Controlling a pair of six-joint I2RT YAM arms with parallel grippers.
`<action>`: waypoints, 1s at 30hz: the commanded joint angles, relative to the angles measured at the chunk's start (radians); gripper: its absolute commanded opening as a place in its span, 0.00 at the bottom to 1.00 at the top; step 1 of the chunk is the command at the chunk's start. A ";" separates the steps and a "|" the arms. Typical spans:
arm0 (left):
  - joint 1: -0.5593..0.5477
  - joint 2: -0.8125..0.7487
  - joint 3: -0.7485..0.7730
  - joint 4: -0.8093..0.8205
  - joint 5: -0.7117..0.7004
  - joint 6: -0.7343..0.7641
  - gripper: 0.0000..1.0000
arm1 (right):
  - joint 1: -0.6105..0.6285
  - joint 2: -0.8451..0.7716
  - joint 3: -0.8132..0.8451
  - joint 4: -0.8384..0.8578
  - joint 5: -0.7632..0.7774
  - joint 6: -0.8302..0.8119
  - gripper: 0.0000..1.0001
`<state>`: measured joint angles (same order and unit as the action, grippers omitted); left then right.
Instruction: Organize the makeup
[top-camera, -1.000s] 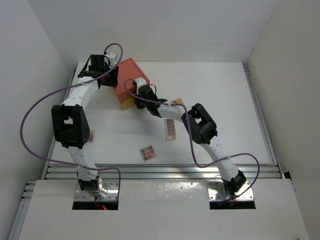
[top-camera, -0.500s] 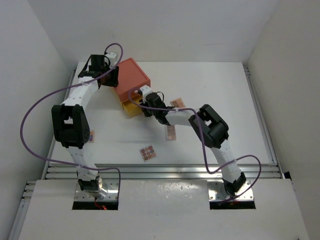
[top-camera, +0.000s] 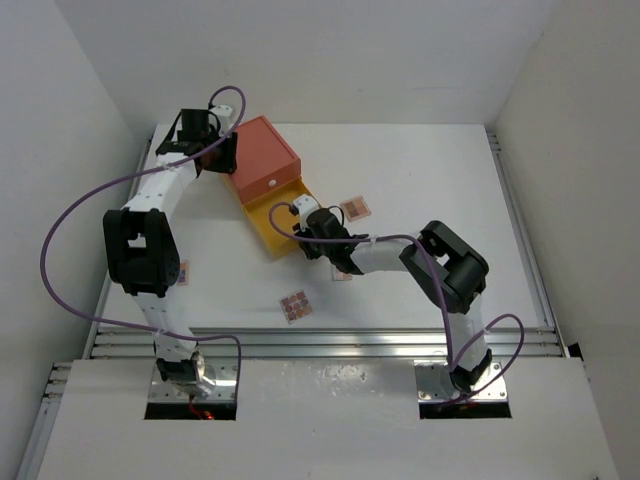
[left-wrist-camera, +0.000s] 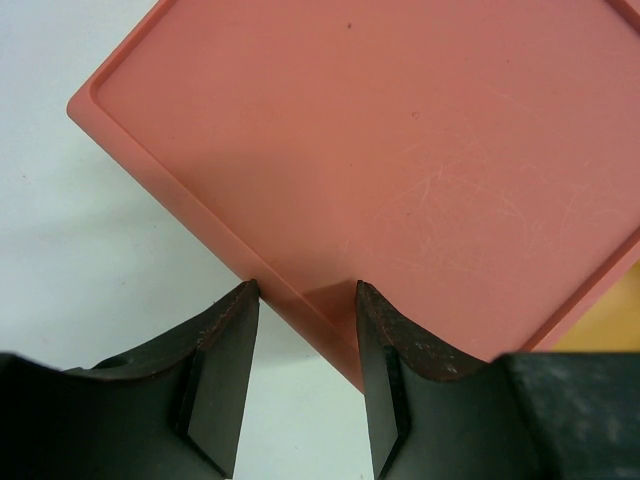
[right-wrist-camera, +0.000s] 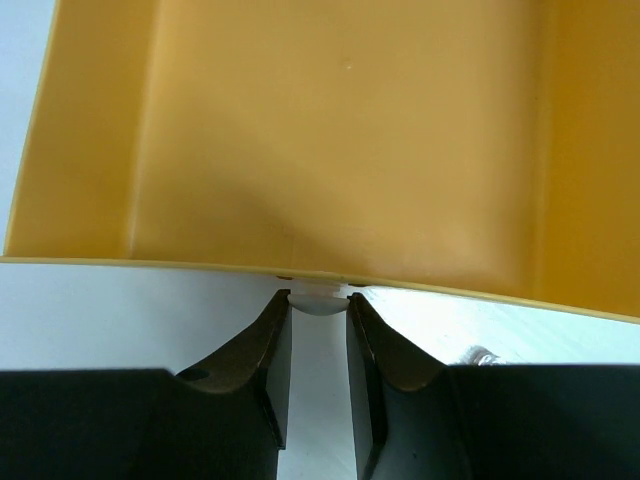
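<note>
The orange box (top-camera: 265, 150) stands at the back left, its yellow drawer (top-camera: 275, 215) pulled out toward the front. My right gripper (top-camera: 297, 213) is shut on the drawer's white knob (right-wrist-camera: 318, 300); the drawer (right-wrist-camera: 340, 130) looks empty. My left gripper (top-camera: 228, 155) is part open at the box's back-left corner (left-wrist-camera: 330, 330). One eyeshadow palette (top-camera: 354, 209) lies right of the drawer and another (top-camera: 296, 305) lies near the front. A third (top-camera: 345, 270) is partly under the right arm. A fourth (top-camera: 183, 272) lies beside the left arm. Brushes and pencil sticks are out of view.
The white table (top-camera: 450, 180) is walled on the left, back and right. A metal rail (top-camera: 330, 340) runs along its near edge. Purple cables loop from both arms.
My right gripper has pulled the yellow drawer out of the orange box toward the front, and the right arm has swung back with it. The left arm has not moved.
</note>
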<state>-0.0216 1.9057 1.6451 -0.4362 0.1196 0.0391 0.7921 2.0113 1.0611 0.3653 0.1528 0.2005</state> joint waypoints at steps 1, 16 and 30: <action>0.023 0.053 0.002 -0.096 -0.028 0.001 0.48 | 0.004 -0.048 0.014 0.043 -0.013 0.008 0.09; 0.052 -0.068 0.199 -0.282 -0.046 0.010 0.83 | 0.007 -0.236 -0.041 -0.130 -0.075 -0.026 1.00; 0.308 -0.286 -0.395 -0.418 -0.135 0.065 1.00 | 0.015 -0.394 -0.036 -0.422 -0.139 -0.050 1.00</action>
<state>0.2485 1.6077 1.3418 -0.8219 -0.0437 0.0849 0.7956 1.6508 1.0153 -0.0185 0.0441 0.1745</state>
